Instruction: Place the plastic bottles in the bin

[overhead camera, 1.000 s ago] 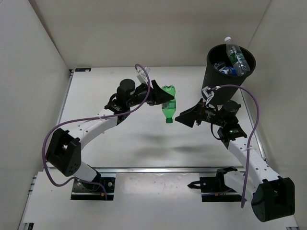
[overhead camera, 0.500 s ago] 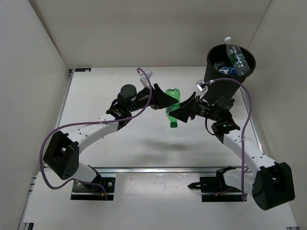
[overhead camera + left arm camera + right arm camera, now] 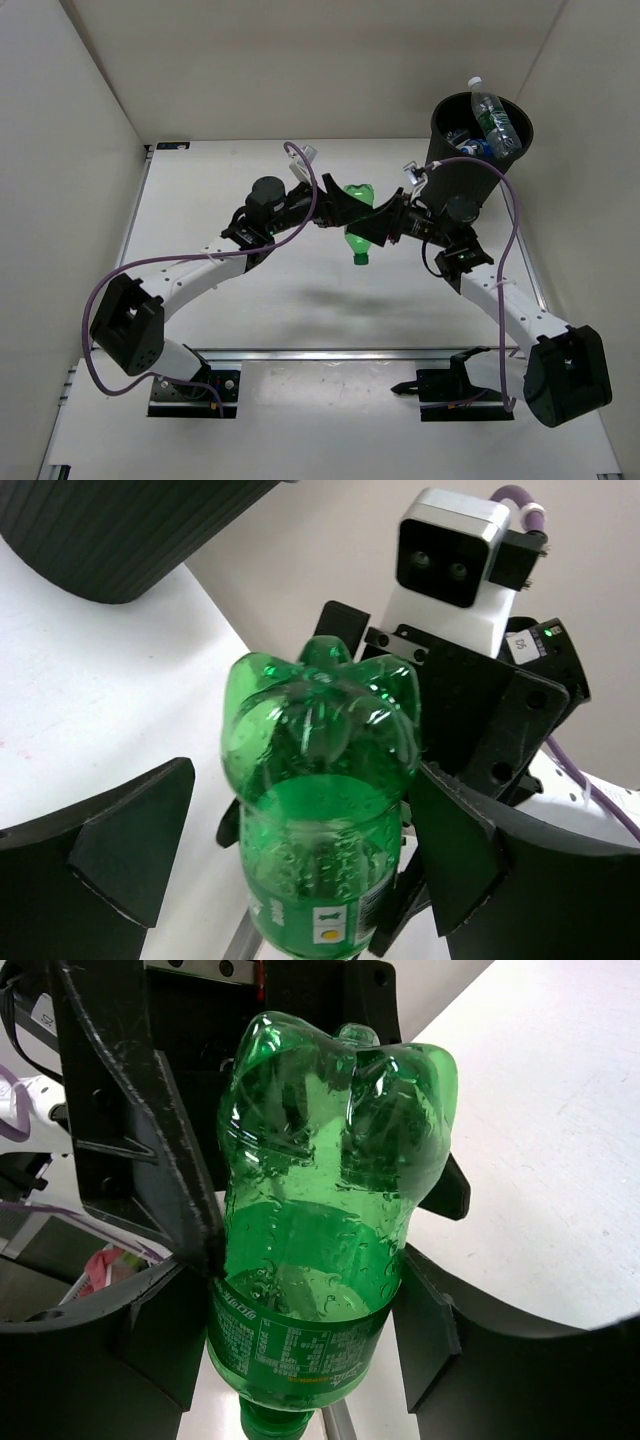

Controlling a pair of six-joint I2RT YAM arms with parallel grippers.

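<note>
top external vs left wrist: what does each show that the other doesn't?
Only top external: both arms whole, the bin with its open mouth and bottles inside, a clear bottle poking above its rim, and the green bottle hanging cap down.
Only left wrist: the right wrist camera close up, the bottle's label, and a gap between the bottle and the open jaws of the left gripper.
Both: the green bottle in the air between the left gripper and the right gripper, plus the bin's black wall.

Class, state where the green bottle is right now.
In the top view the green bottle hangs cap down at centre, held by the right gripper, left of the bin.
</note>
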